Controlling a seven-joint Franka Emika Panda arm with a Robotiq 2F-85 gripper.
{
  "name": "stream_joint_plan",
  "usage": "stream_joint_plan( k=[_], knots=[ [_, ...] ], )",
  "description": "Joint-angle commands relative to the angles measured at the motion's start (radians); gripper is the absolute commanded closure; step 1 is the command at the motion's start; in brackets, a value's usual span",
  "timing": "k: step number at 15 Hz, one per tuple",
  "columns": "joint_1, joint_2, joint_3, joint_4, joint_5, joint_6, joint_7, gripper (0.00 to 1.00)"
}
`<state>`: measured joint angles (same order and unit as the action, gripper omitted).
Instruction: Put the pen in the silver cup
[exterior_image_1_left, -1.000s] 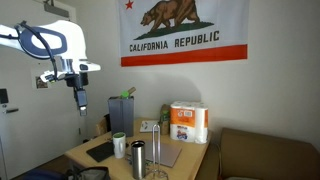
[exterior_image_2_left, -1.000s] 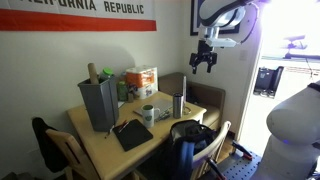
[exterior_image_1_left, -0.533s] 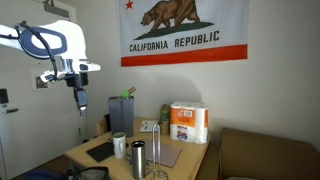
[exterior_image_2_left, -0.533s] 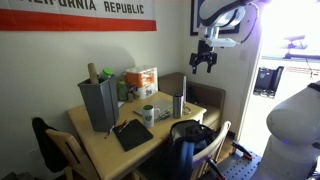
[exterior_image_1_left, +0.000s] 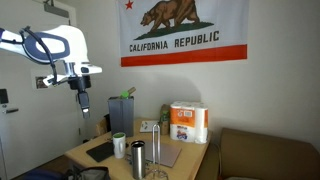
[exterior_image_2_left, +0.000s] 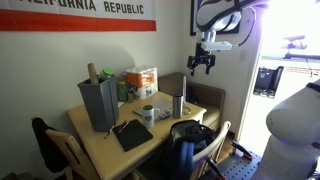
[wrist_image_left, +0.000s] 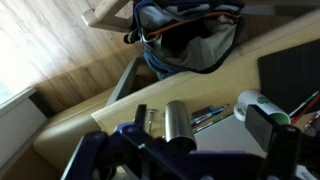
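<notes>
Black and wide apart, the 2 fingers of the pincer (exterior_image_2_left: 201, 66) point down with nothing between them, so it is open and empty. It hangs high in the air on the white arm (exterior_image_1_left: 55, 45), well above the table (exterior_image_2_left: 160, 135).

In the wrist view a steel tumbler (wrist_image_left: 180, 124) stands straight below. Just beside it, a few thin coloured pens (wrist_image_left: 206, 117) lie flat on the pale wood, between the tumbler and the white cup (wrist_image_left: 250, 102). None of them is inside the cup. Which one is meant I cannot tell, and in both exterior views they are too small to make out.

In an exterior view the tumbler (exterior_image_2_left: 178, 105) stands near the table corner closest to the arm. The white cup (exterior_image_2_left: 148, 114) sits upright nearer the middle of the table, apart from the tumbler.

A black pad (exterior_image_2_left: 132, 133) lies flat toward the front edge. A tall grey bin (exterior_image_2_left: 98, 103) stands at the opposite end from the tumbler. A pack of paper towels (exterior_image_2_left: 141, 80) sits at the edge along the wall. A dark backpack (exterior_image_2_left: 190, 135) rests against the edge nearest the cup.
</notes>
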<state>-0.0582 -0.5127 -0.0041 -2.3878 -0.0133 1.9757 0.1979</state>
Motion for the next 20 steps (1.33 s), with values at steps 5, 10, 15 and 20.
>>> stream_joint_plan(
  k=[5, 10, 15, 20],
  knots=[
    [-0.153, 0.24, 0.304, -0.07, -0.102, 0.43, 0.587, 0.0],
    [-0.154, 0.322, 0.326, -0.074, -0.244, 0.516, 0.832, 0.0],
    [-0.086, 0.344, 0.256, -0.083, -0.267, 0.523, 0.863, 0.0],
    [-0.045, 0.439, 0.212, -0.076, -0.314, 0.64, 1.11, 0.0]
  ],
)
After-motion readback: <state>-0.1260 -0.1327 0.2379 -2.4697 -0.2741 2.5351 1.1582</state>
